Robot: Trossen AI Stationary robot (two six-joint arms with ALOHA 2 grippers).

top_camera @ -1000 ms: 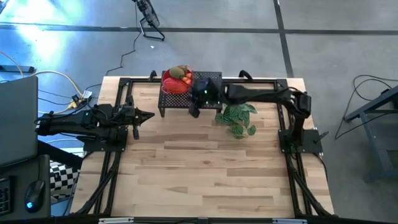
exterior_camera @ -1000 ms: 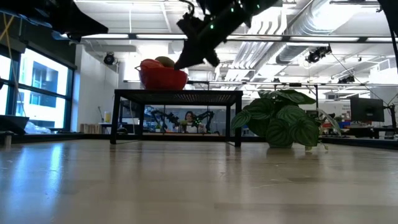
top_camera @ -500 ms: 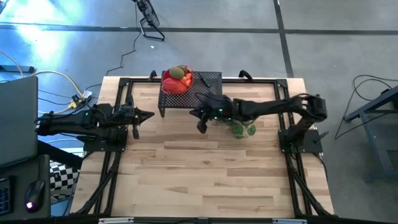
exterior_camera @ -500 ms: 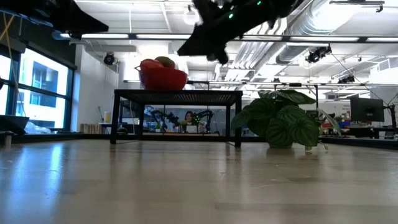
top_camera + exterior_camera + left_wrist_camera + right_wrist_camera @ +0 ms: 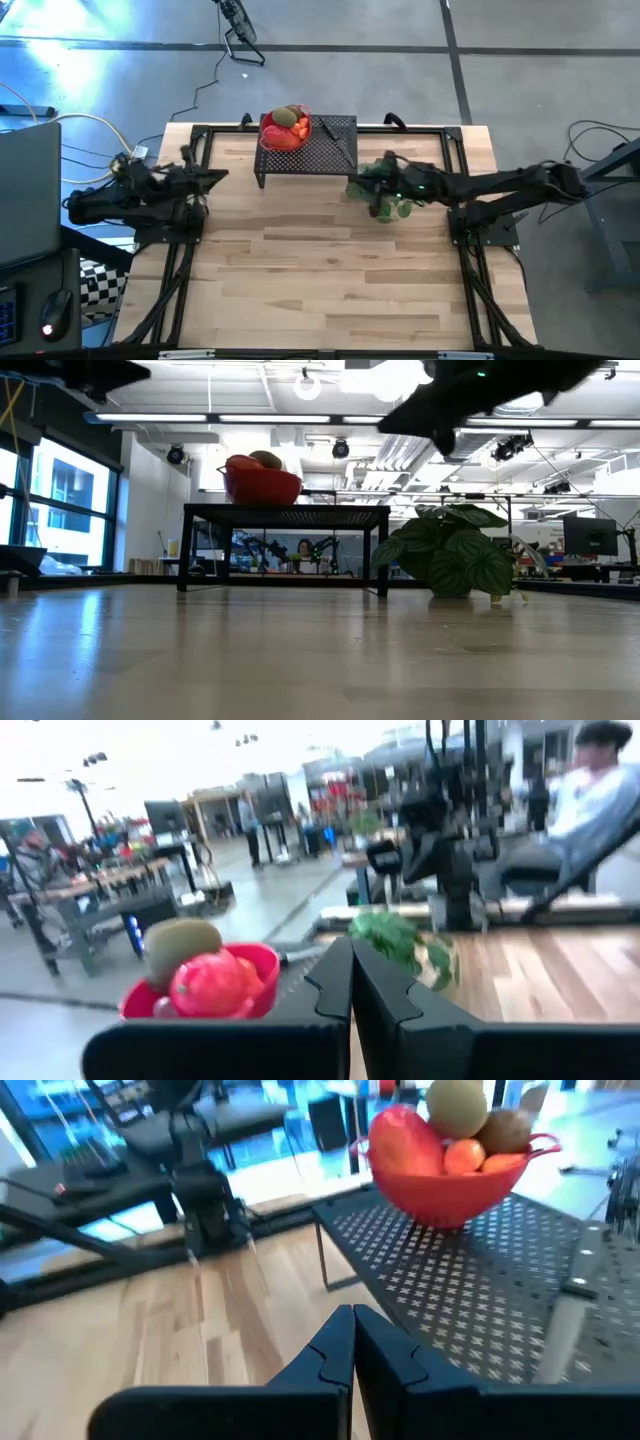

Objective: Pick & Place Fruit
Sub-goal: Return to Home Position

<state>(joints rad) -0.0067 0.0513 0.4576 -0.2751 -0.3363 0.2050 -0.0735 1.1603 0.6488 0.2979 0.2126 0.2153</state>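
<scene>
Right gripper (image 5: 352, 1320), its dark fingers pressed together on nothing, is held beside the perforated black metal shelf (image 5: 330, 150), above the leafy plant (image 5: 390, 205). Smooth, rounded fruit (image 5: 285, 125) is piled in the red bowl (image 5: 268, 138) on the shelf's left end. Left gripper (image 5: 352, 952), likewise closed and empty, is seen left of the shelf.

left arm (image 5: 130, 200) folded, left hand (image 5: 351, 952) closed | right arm (image 5: 490, 185) outstretched, right hand (image 5: 353, 1316) closed

The near and middle tabletop (image 5: 320, 270) lies bare, passable from either side. At the far edge the black shelf (image 5: 325, 158) blocks the centre, with the red bowl (image 5: 272, 137) of fruit (image 5: 288, 118) and the knife (image 5: 337, 142) on top. The plant (image 5: 455, 555) crowds its right end, the right arm (image 5: 490, 185) stretched above it.
</scene>
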